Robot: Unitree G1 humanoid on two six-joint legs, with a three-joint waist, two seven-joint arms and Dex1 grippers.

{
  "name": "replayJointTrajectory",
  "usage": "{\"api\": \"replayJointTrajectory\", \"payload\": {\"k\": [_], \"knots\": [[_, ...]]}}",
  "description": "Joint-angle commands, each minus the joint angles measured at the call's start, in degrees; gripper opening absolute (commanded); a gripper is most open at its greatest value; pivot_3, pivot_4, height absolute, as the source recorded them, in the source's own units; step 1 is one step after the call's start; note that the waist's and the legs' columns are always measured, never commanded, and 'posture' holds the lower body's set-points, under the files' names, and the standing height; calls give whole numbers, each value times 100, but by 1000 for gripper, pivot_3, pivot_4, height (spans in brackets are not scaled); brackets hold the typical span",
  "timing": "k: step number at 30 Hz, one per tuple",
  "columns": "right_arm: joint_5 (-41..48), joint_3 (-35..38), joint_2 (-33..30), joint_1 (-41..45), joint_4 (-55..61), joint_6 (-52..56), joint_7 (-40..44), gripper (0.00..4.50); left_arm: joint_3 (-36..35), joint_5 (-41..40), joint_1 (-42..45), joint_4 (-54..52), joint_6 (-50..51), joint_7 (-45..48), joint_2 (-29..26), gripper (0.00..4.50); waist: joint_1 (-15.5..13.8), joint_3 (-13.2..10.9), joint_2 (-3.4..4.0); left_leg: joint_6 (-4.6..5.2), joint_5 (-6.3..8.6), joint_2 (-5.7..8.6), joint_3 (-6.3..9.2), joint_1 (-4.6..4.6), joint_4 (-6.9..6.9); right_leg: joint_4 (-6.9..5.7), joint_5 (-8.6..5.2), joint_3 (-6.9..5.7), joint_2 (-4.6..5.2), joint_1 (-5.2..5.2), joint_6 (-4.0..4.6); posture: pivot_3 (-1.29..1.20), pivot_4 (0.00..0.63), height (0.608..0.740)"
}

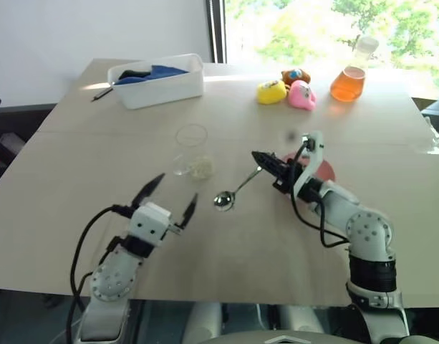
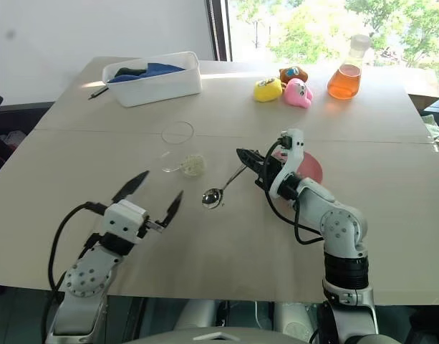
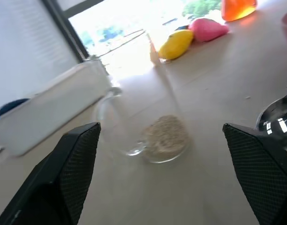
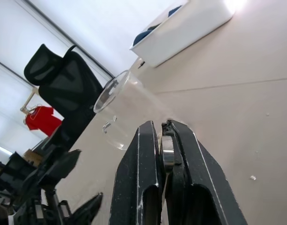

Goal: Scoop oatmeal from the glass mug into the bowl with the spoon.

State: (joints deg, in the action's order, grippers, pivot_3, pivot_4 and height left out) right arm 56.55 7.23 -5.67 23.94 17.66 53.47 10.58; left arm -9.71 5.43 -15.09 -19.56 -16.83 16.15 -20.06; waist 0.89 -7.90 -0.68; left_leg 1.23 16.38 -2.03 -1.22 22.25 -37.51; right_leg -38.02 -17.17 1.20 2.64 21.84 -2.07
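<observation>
Right end effector (image 1: 258, 156) is clamped on the handle of the spoon (image 1: 233, 193), over mid desk (image 1: 76, 165). The spoon slopes down and to the left, its oval bowl low over the desk or resting on it, can't tell which, and it looks empty. Left end effector (image 1: 172, 192) hangs spread wide at the near left, gripping nothing, just near of the glass mug (image 1: 191, 150).

The glass mug sits left of centre, upright in the head views, apart from both end effectors. The oatmeal (image 1: 200, 168) is a small pale heap at its base. The bowl (image 1: 324, 170) is pink, mostly hidden behind the right arm, right of the spoon; its contents can't be seen.

Progress: the spoon is in hand, so the pickup is done. No scoop is visible, and the oatmeal still looks to be mostly in the mug, with a few crumbs on the desk. Left to do, as I judge it: dip the spoon into the mug, lift a load, carry it right to the bowl, tip it out. Early stage.
</observation>
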Motion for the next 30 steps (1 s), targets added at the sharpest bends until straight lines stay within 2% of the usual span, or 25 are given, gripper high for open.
{"api": "replayJointTrajectory", "payload": {"k": [1,10,17,22,30], "knots": [[257,238,-109,248,100,-23,-26,0,-168,177,135,-76,87,-321,57,4457,-11,0,0,0,0,0,3,0,0,0,0,-4,0,0,0,0,150,740],[243,395,-374,587,-89,-91,18,0,73,90,1033,571,398,-263,12,4457,6,0,0,0,0,0,1,5,-3,-1,0,-9,-5,2,0,0,150,740],[220,408,-424,496,-23,-149,-28,0,-168,-122,1667,1047,759,-478,30,4457,-1,0,0,-2,-2,-1,7,61,-39,-33,0,-11,-8,51,0,0,150,740],[196,416,-412,431,13,-202,-70,0,-224,-146,2260,1734,667,-462,-194,4457,-7,0,0,0,-1,0,3,62,-72,-60,0,-19,-9,54,-1,0,150,740],[130,363,-420,352,35,-291,-86,0,235,347,2659,2362,330,-300,-622,4457,-7,0,0,0,-1,-2,2,60,-85,-87,0,-17,-37,60,-1,0,150,740]]}}
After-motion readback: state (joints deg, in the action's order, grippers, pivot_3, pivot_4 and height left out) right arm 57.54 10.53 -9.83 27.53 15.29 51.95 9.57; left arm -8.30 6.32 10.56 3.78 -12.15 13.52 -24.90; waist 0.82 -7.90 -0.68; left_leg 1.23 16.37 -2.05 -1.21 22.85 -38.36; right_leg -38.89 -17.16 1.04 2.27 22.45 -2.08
